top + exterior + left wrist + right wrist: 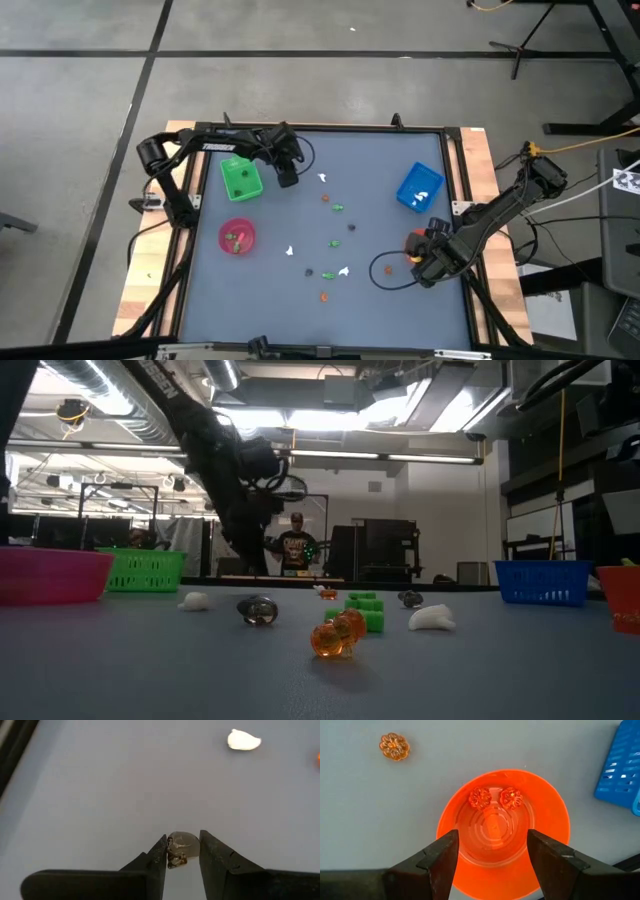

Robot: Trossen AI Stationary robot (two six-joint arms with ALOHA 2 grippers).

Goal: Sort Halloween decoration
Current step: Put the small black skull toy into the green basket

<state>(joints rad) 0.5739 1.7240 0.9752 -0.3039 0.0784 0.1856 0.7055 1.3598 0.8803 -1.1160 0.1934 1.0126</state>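
My left gripper (pixel 288 180) (pixel 182 842) stands beside the green tray, shut on a tiny smoky, translucent skull-like figure (pixel 181 849). My right gripper (pixel 425 252) (pixel 492 840) hovers open above the orange bowl (pixel 540 790), which holds two orange pumpkin figures (pixel 480 797). Another orange pumpkin (pixel 394 746) lies on the table beside the bowl. Several white, orange, green and dark figures lie scattered mid-table (pixel 332 242) (pixel 338 635). A white figure (pixel 244 741) lies ahead of the left gripper. My left gripper pinches the skull-like figure (pixel 176 855) between its two fingertips (pixel 161 851), one finger on each side of it. Whether the figure is off the table or still resting on it, I cannot tell.
The green tray (pixel 240 178) and the pink bowl (pixel 237 237), which holds a few figures, stand at the table's left. The blue tray (pixel 420 187), holding white figures, stands at the right. A black cable loops near the orange bowl (pixel 385 270). A person stands beyond the table (pixel 297 545).
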